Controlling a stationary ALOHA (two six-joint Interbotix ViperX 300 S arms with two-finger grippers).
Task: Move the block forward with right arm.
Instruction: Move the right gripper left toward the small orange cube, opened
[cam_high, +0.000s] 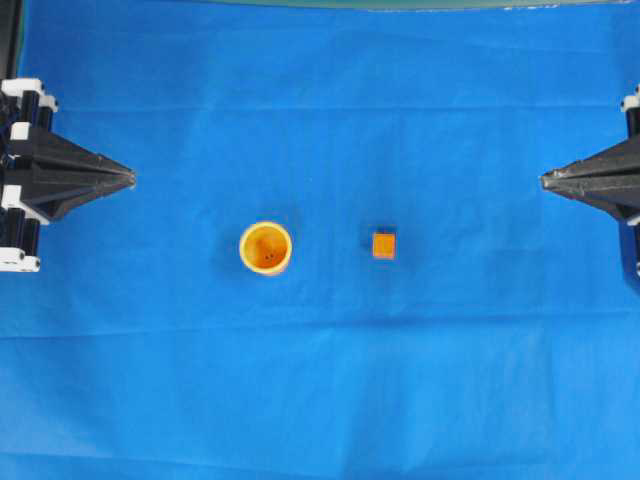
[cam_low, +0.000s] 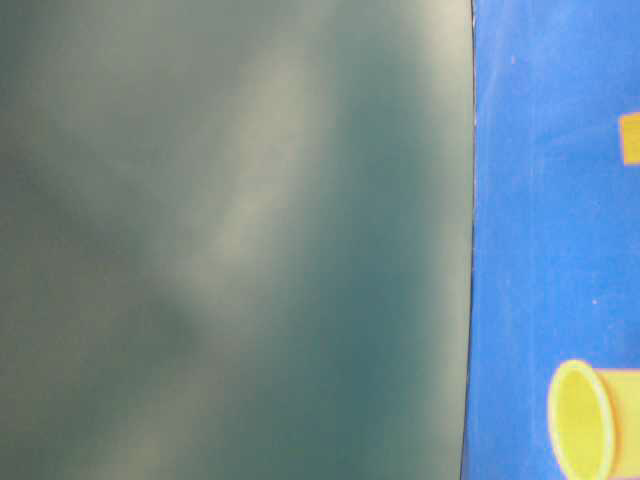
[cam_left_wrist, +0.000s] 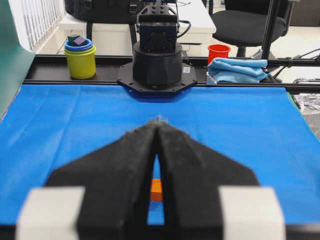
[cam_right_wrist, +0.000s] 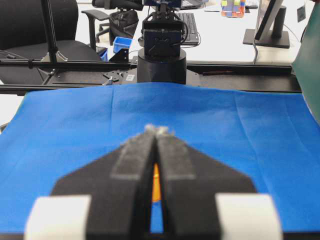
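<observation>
The block (cam_high: 384, 245), a small orange cube, sits on the blue cloth (cam_high: 320, 400) right of centre. The round yellow-orange cup (cam_high: 266, 247) stands to its left, well apart. Both arms end in black pointed grippers. My left gripper (cam_high: 132, 178) is shut and empty at the left edge. My right gripper (cam_high: 543, 180) is shut and empty at the right edge, far from the block. The table-level view shows the block (cam_low: 630, 138) and the cup (cam_low: 585, 420). An orange sliver shows behind each gripper's closed fingers in the left wrist view (cam_left_wrist: 156, 189) and the right wrist view (cam_right_wrist: 156, 182).
A dark green board (cam_low: 230, 240) fills most of the table-level view. Beyond the cloth's far edge in the left wrist view stand the other arm's base (cam_left_wrist: 157, 55), stacked cups (cam_left_wrist: 80, 60), a red cup (cam_left_wrist: 218, 51) and a folded blue cloth (cam_left_wrist: 237, 70).
</observation>
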